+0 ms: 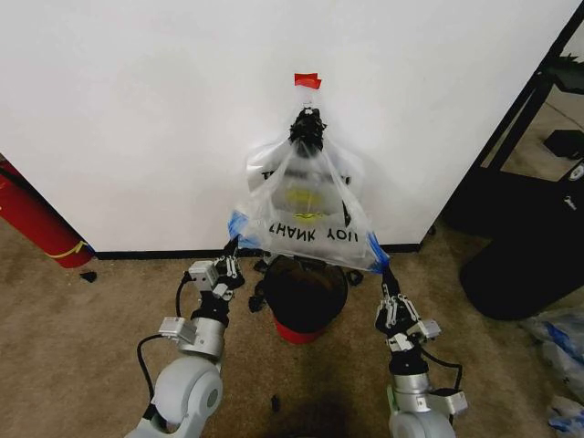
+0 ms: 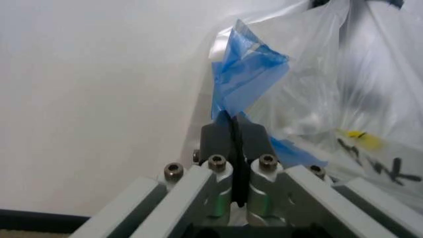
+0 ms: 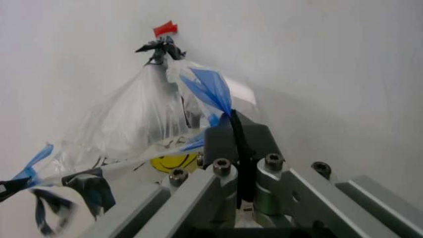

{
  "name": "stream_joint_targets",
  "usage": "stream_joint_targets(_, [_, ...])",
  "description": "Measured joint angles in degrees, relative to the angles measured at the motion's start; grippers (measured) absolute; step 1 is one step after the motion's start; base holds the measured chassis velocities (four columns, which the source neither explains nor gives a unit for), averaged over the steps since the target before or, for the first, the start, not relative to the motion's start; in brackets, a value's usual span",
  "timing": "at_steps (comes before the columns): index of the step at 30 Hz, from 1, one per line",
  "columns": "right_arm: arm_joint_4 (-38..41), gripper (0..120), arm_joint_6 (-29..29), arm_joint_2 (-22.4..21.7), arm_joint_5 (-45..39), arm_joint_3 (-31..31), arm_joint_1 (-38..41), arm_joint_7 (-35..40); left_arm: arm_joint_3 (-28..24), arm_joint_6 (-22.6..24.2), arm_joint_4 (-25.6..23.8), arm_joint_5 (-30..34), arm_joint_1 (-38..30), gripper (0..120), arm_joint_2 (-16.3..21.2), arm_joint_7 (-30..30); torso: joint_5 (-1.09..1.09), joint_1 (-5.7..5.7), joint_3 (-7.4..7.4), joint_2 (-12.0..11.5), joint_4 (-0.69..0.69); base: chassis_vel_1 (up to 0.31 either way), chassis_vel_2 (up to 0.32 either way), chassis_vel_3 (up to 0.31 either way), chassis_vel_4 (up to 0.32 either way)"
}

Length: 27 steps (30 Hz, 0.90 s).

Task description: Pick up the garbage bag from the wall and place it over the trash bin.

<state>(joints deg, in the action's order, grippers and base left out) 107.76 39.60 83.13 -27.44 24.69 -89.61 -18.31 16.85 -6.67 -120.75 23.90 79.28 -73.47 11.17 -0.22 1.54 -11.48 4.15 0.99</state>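
While the garbage bag [image 1: 306,205] hangs on the wall [image 1: 137,109] above the trash bin [image 1: 301,297], left gripper [image 1: 234,249] and right gripper [image 1: 387,285] each clamp a blue corner.

Both arms raised forward from the shoulders, forearms angled up and slightly inward. Left gripper [image 1: 234,248] up at the left, fingers [image 2: 221,139] pressed flat together, pinching a blue patch [image 2: 246,79] of the garbage bag [image 1: 306,205]. Right gripper [image 1: 384,274] lifted at the right, fingers [image 3: 221,141] likewise clamped tight on another blue patch [image 3: 210,89]
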Motion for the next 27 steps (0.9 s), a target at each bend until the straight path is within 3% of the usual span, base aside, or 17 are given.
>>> stream_joint_targets(12, [-0.95, 0, 7.39, 0.49, 7.08, -0.98, -4.29, -0.64, 0.79, -0.07, -2.4, -5.23, 7.0, 0, -0.82, 6.17, 0.01, 0.0, 0.0, 0.0, -0.01, 0.0, 0.0, 0.0, 0.0])
stream_joint_targets(18, [5.71, 0, 7.65, -0.9, 5.31, -1.91, -5.23, 1.31, 1.53, -6.29, -6.52, -5.23, 10.98, 0, -1.36, 1.81, 0.0, 0.0, 0.0, 0.0, 0.0, 0.0, 0.0, 0.0, 0.0])
stream_joint_targets(27, [12.61, 0, 7.86, -3.05, 7.04, -0.9, -4.93, 0.96, 0.57, -7.63, -14.15, -6.6, 13.69, 0, -1.66, -1.2, 0.0, 0.0, 0.0, 0.0, 0.0, 0.0, 0.0, 0.0, 0.0])
